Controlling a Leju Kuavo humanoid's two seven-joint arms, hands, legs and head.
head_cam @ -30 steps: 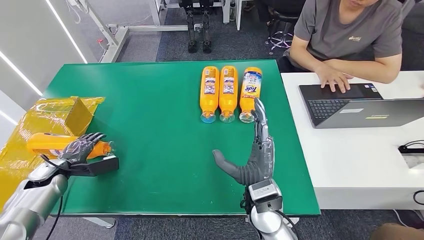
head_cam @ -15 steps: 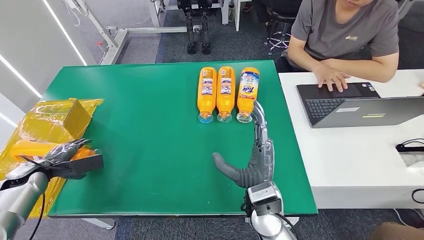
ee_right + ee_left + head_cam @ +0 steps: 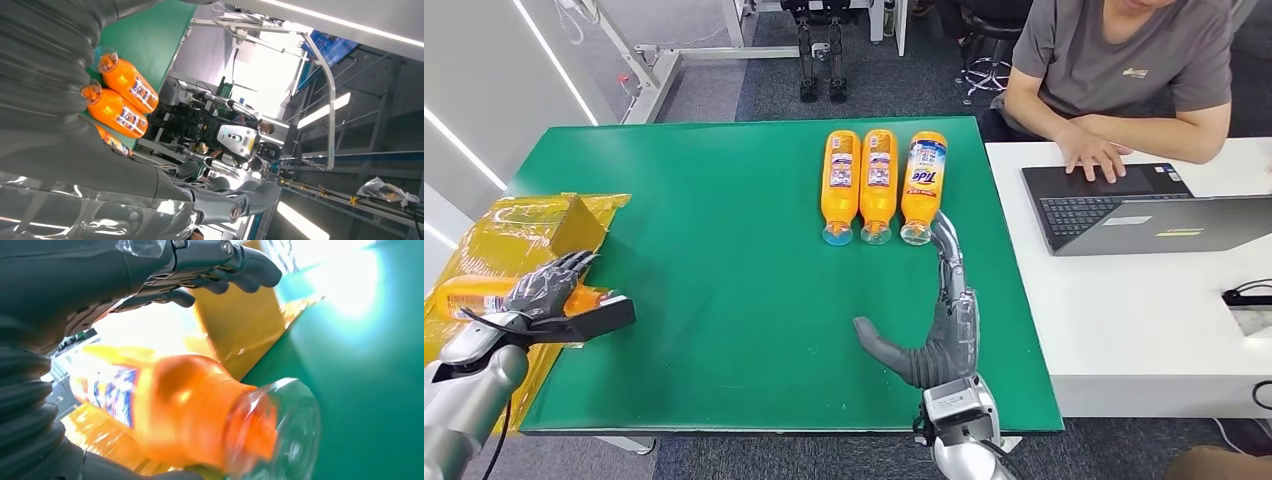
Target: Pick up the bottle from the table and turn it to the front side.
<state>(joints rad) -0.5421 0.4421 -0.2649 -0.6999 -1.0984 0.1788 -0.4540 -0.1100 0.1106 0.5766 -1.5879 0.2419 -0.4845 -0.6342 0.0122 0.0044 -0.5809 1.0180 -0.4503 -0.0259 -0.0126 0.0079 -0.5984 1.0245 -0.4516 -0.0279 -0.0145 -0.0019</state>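
Three bottles [image 3: 879,186] lie side by side on the green table [image 3: 724,250] in the head view, caps toward the robot, just beyond the fingertips of the right hand [image 3: 934,320]. That hand is raised with fingers stretched straight toward the rightmost bottle and thumb stuck out to its left; it holds nothing. At the table's left edge the left hand [image 3: 549,295] is open over a fourth bottle [image 3: 479,297], lying sideways over yellow wrapping [image 3: 519,225], fingers draped over its body and thumb beneath. A person [image 3: 1124,70] sits beyond the right hand at a white desk [image 3: 1124,330], one hand on a laptop [image 3: 1144,210].

From the left wrist, the fourth bottle [image 3: 170,410] sits blurred and close below the dark fingers [image 3: 225,265], its clear cap [image 3: 280,430] pointing away from the wrist, the label partly showing. A yellow box [image 3: 240,330] stands just past the fingertips.

From the right wrist, two bottles [image 3: 120,95] lie ahead of the ribbed cover on the green top, with a sliver of a third beside them. The fingers [image 3: 235,200] reach forward, extended and empty.
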